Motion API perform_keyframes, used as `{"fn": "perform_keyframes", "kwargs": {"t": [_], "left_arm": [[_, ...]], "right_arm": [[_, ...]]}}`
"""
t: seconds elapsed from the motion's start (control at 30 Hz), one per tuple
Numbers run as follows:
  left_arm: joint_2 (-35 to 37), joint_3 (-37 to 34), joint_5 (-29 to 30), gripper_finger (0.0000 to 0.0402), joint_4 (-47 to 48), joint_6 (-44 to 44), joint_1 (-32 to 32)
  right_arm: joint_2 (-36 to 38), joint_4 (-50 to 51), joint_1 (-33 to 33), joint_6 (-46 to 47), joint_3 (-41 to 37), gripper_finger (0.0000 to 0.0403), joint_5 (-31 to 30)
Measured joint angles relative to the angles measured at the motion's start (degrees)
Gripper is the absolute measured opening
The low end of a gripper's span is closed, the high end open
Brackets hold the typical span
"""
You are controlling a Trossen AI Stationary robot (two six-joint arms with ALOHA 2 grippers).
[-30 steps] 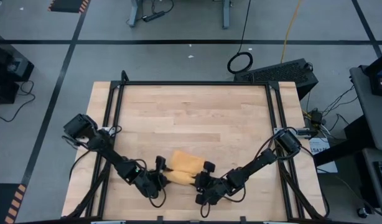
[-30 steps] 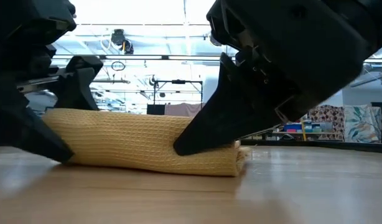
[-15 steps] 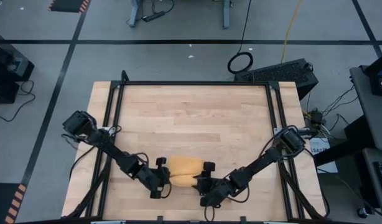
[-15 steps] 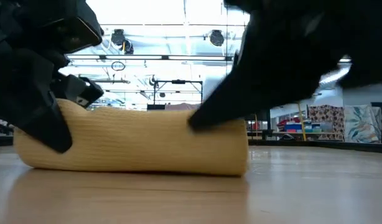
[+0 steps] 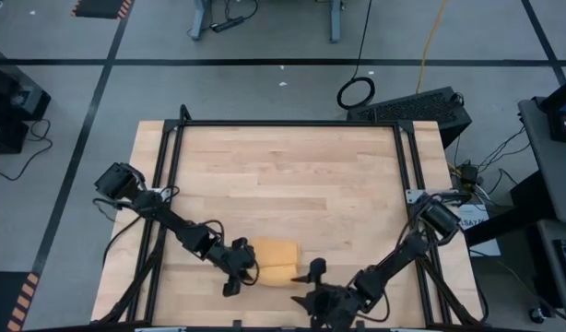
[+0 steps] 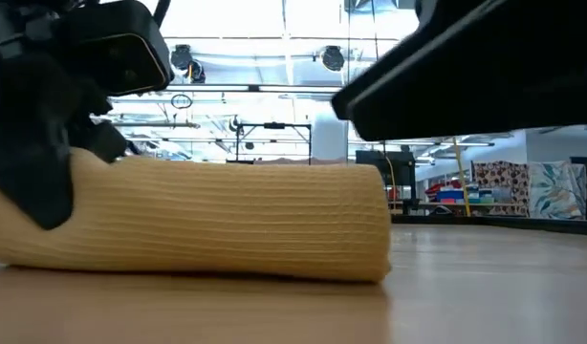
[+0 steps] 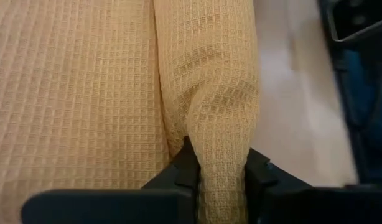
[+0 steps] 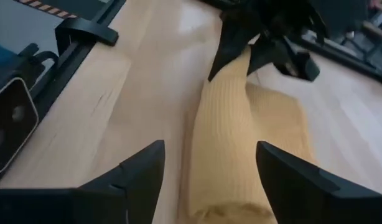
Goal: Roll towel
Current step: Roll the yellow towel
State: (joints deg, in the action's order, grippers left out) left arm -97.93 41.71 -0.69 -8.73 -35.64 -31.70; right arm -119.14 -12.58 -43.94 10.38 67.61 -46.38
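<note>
Your towel [image 5: 275,260] is sitting near the front edge of the wooden table [image 5: 283,175], roughly in the middle, bunched into a thick yellow roll with a folded flap beside it. From the low view it reads as one fat waffle-weave log lying flat on the wood.

Left end effector [image 5: 241,277] is at the roll's left end, and your left wrist view shows its fingers [image 7: 181,168] pressed in on a ridge of the cloth, so it's pinching the towel.

Right end effector [image 5: 312,282] is just off the roll's right end, low by the table's front edge. Its fingers [image 8: 141,168] are spread wide with nothing between them, the towel lying ahead of them.
</note>
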Motion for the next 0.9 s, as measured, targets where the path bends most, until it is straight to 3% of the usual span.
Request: {"fn": "perform_keyframes", "kwargs": {"t": [0.27, 0.6, 0.9], "left_arm": [[-0.11, -0.1, -1.76, 0.0055, -1.11, -0.07, 2.51], [-0.04, -1.42, -1.76, 0.0056, -1.95, -2.82, 3.18], [-0.04, -1.53, 0.63, 0.0064, -2.63, -0.09, 2.76]], "right_arm": [[-3.5, -4.17, 3.07, -3.97, 0.04, 0.0242, 0.49], [-3.64, 0.0, 5.64, 8.15, 0.08, 0.0198, 0.34], [-3.31, 5.09, 8.35, 23.84, 0.33, 0.0132, 8.37]]}}
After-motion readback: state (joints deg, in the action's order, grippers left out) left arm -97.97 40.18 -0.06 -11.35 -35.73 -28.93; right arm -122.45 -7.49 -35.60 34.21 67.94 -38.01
